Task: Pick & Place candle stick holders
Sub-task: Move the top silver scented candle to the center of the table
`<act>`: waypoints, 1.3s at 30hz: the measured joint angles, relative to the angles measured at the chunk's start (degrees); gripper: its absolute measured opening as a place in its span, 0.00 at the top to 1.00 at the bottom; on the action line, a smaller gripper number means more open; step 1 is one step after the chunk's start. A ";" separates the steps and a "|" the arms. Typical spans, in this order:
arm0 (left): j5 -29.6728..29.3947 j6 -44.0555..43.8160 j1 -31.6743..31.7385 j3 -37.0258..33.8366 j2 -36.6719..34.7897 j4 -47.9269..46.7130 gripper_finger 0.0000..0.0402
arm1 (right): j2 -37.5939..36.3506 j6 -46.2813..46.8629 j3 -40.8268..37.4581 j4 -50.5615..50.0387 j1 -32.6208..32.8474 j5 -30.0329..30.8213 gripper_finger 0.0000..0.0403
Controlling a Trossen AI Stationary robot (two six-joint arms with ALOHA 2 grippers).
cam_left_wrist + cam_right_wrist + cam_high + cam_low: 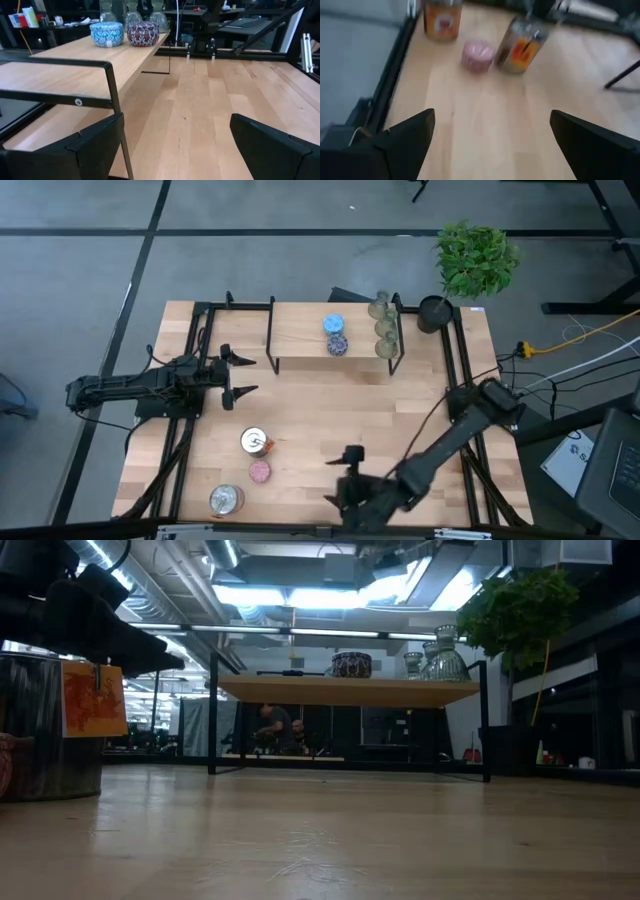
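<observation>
Risk of clipping either silvery holder beside the pink holder with the wide-open right gripper; left gripper likewise wide, empty.

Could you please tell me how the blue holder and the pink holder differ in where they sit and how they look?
The blue holder stands on the raised wooden shelf, beside the purple-speckled holder; the pink holder stands on the table, between two silvery holders. The blue holder bears a blue-and-white pattern, while the pink holder looks mottled pink. Both are small, round and upright, and neither gripper touches them.
</observation>
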 joint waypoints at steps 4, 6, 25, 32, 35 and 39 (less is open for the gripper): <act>-0.02 0.00 0.00 -0.02 0.13 0.19 0.10 | -8.38 -9.19 -17.73 25.73 -1.97 -6.59 0.01; -0.01 0.00 0.00 -0.02 0.13 0.25 0.10 | -11.45 -14.06 -26.75 39.27 -4.19 -16.60 0.01; 0.00 0.00 -0.01 -0.02 0.26 0.12 0.10 | -34.58 -20.55 -67.09 81.06 -36.37 -68.37 0.01; -0.02 0.00 0.00 -0.02 0.47 0.23 0.10 | -42.83 -22.18 -74.13 81.01 -46.90 -72.02 0.01; 0.00 0.00 -0.02 -0.02 0.50 0.30 0.10 | -47.16 -24.18 -77.96 81.18 -49.08 -69.76 0.01; -0.02 0.00 -0.02 -0.02 0.50 0.28 0.10 | -52.51 -26.06 -83.69 83.68 -50.58 -65.89 0.01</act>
